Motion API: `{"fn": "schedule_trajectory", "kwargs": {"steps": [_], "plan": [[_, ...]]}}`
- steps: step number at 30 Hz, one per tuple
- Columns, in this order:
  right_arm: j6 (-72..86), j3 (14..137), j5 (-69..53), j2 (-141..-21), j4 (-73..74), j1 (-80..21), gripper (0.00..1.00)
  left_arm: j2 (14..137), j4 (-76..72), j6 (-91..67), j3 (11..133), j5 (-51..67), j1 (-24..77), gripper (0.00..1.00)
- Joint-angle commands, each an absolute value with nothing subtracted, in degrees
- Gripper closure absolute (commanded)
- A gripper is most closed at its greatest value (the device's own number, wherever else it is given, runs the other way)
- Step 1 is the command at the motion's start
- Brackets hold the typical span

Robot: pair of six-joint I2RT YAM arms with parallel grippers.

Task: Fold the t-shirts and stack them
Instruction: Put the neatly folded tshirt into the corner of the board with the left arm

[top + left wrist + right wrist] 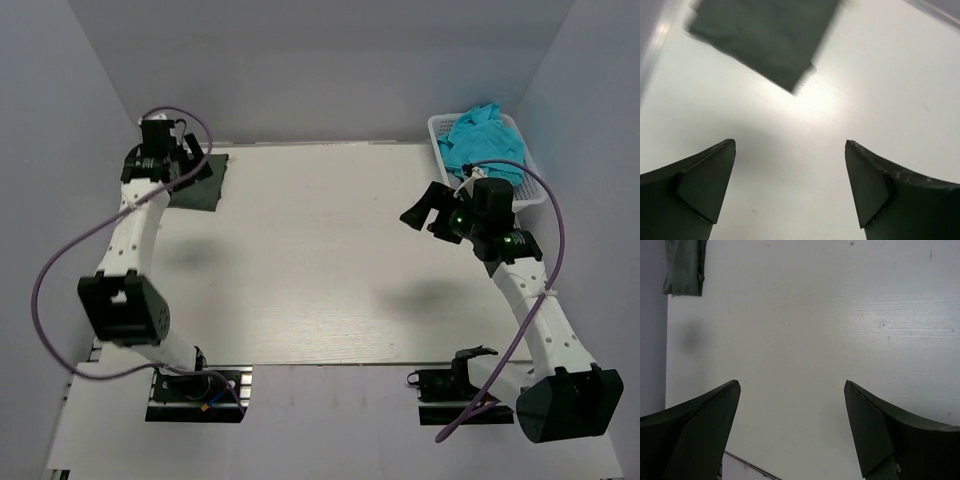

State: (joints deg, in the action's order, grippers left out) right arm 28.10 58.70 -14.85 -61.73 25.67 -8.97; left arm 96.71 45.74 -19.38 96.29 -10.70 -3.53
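A dark charcoal-grey t-shirt (203,184) lies folded flat at the table's far left corner. It also shows at the top of the left wrist view (765,32) and small in the top left of the right wrist view (685,265). Turquoise-blue t-shirts (480,140) lie bunched in the white basket (530,185) at the far right. My left gripper (192,155) (790,145) is open and empty, hovering at the charcoal shirt's near edge. My right gripper (422,212) (790,385) is open and empty over bare table, just left of the basket.
The white table (320,260) is closed in by grey walls at the back and both sides. The basket overhangs the far right corner. A purple cable loops off each arm. The arm bases stand at the near edge.
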Motion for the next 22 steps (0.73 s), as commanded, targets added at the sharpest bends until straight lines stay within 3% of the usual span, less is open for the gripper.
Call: {"fn": "schedule_trajectory", "kwargs": {"steps": [1,8,12,22], "plan": [[28.56,54.85,-19.07,-58.46,21.62,-8.61,0.1,80.59,39.14,-24.96,80.02,-0.64,1.39,0.0],[29.09,42.75,-21.0,-51.34,21.27,-8.7,0.1,52.79,38.67,-20.48,59.45,7.64,7.21,0.0],[31.02,36.93,-21.97,-45.99,18.9,-8.79,0.1,42.75,38.67,-21.45,50.55,9.75,7.21,0.0],[31.3,32.87,-19.5,-38.93,15.21,-8.7,0.1,39.46,41.75,-18.2,52.55,6.42,7.73,0.0]]}}
